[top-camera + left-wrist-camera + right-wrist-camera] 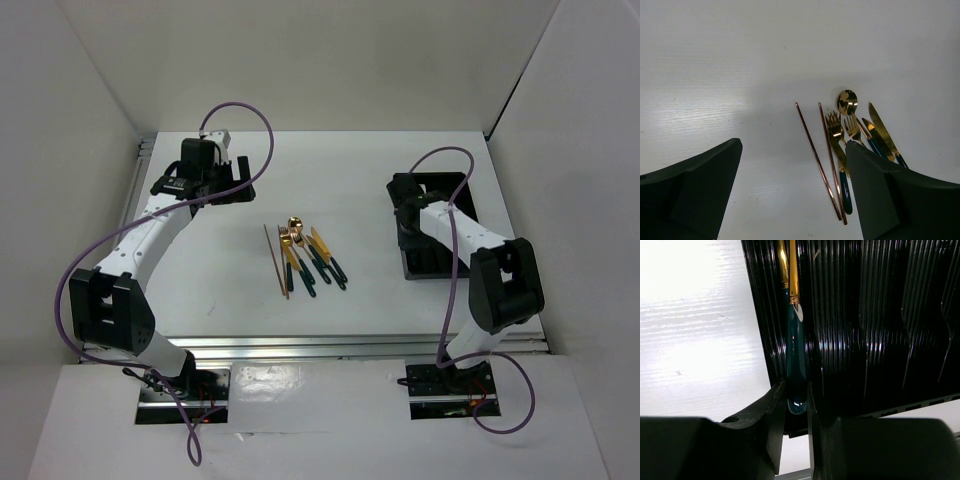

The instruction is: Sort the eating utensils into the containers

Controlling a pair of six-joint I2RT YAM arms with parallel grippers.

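Several utensils [305, 255] lie in a pile mid-table: gold forks [834, 126], a spoon [847, 101] and knives [882, 131] with teal handles, plus two brown chopsticks [816, 152]. My left gripper [795, 145] is open and empty above the table, behind and left of the pile [205, 190]. My right gripper [796, 400] is shut on the teal handle of a gold utensil [795, 352], which lies along the leftmost compartment of the black tray [865, 315]. Its head is out of view. The tray [452, 190] sits at the right, with the right gripper [408, 210] over it.
White walls enclose the table on three sides. A metal rail [350, 345] runs along the near edge by the arm bases. The tray's other long compartments [920, 325] show only dark ribbed plastic.
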